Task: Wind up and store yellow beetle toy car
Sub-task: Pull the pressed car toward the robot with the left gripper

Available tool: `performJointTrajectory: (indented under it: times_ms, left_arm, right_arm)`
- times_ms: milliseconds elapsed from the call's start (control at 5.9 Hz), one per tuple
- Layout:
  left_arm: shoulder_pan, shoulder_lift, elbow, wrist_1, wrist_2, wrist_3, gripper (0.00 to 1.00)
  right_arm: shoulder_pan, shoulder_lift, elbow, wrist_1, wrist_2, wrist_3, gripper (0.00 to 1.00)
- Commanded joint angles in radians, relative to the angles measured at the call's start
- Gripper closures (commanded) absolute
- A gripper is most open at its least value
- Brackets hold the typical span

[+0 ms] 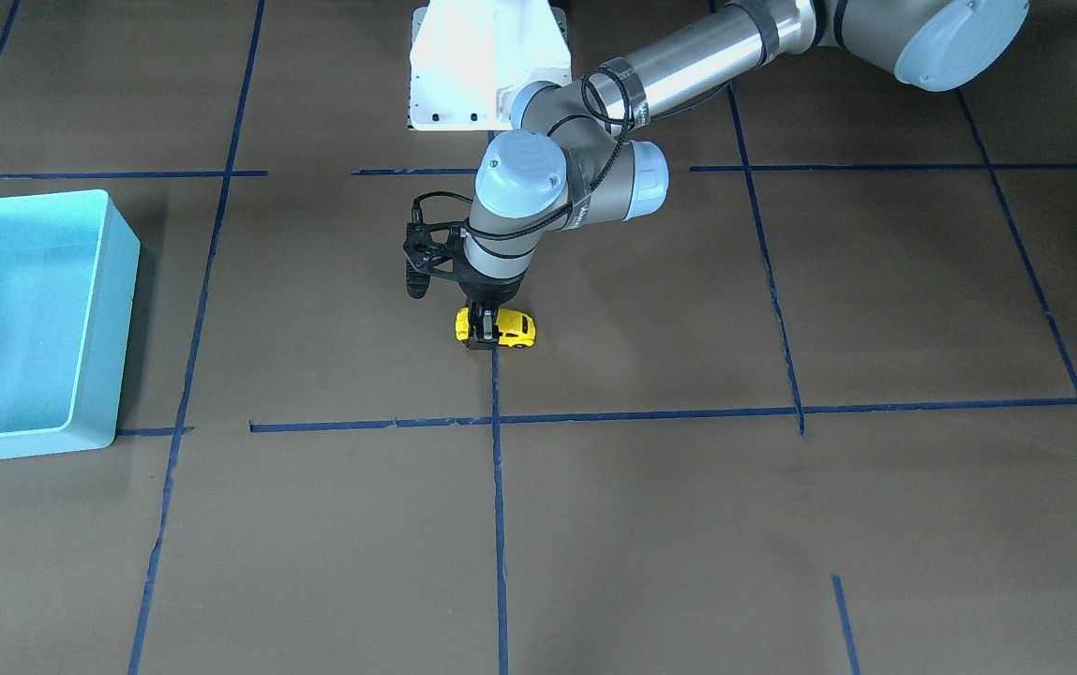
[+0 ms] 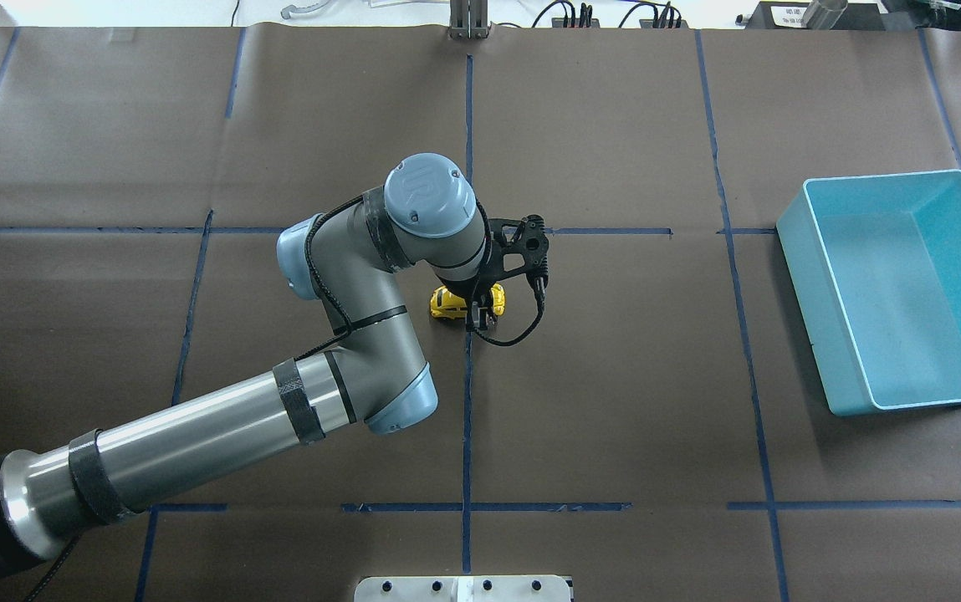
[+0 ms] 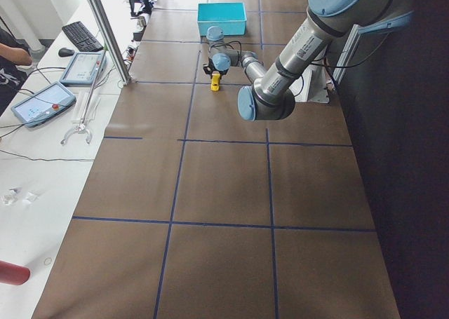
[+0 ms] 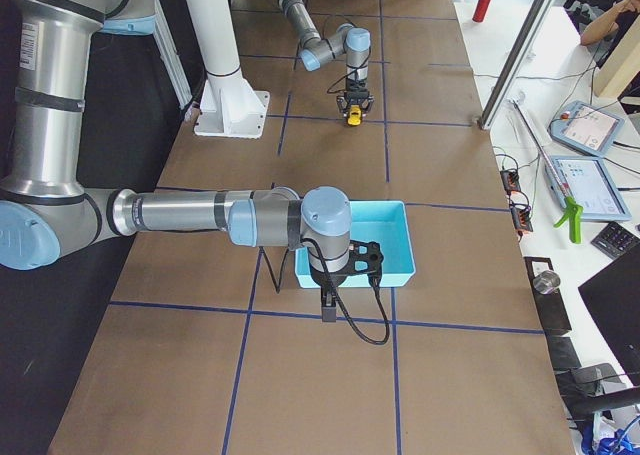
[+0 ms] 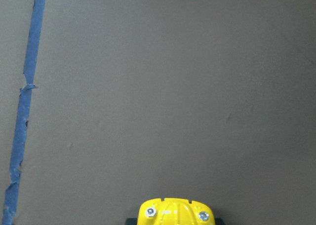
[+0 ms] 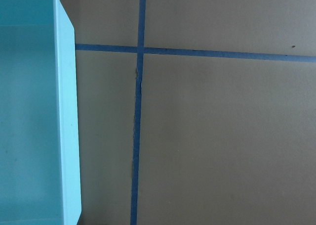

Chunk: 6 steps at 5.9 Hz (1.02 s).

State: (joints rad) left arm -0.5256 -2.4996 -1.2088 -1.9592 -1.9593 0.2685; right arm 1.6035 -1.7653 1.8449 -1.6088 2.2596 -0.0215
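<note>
The yellow beetle toy car (image 1: pixel 516 328) sits on the brown table near its middle, on a blue tape line. My left gripper (image 1: pixel 480 330) points straight down and is shut on one end of the car, wheels on the table. The car also shows in the overhead view (image 2: pixel 444 303) under the left gripper (image 2: pixel 480 316), and at the bottom edge of the left wrist view (image 5: pixel 174 212). My right gripper (image 4: pixel 327 310) hangs beside the blue bin (image 4: pixel 405 237); I cannot tell whether it is open or shut.
The blue bin (image 2: pixel 806 293) stands empty at the table's right end in the overhead view, and its wall fills the left of the right wrist view (image 6: pixel 66 111). Blue tape lines cross the table. A white robot base plate (image 1: pixel 463 89) sits behind the car.
</note>
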Motion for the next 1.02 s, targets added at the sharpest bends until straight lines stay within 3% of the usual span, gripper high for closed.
performJointTrajectory:
  times_ms: [0, 848]
  left_arm:
    - [-0.004, 0.018, -0.001, -0.024, -0.001, 0.0, 1.0]
    - [-0.013, 0.073, -0.043, -0.055, -0.001, 0.0, 1.0]
  right_arm:
    - [0.0, 0.0, 0.0, 0.001, 0.0, 0.0, 0.0]
    - [0.0, 0.0, -0.007, 0.001, 0.0, 0.0, 0.0]
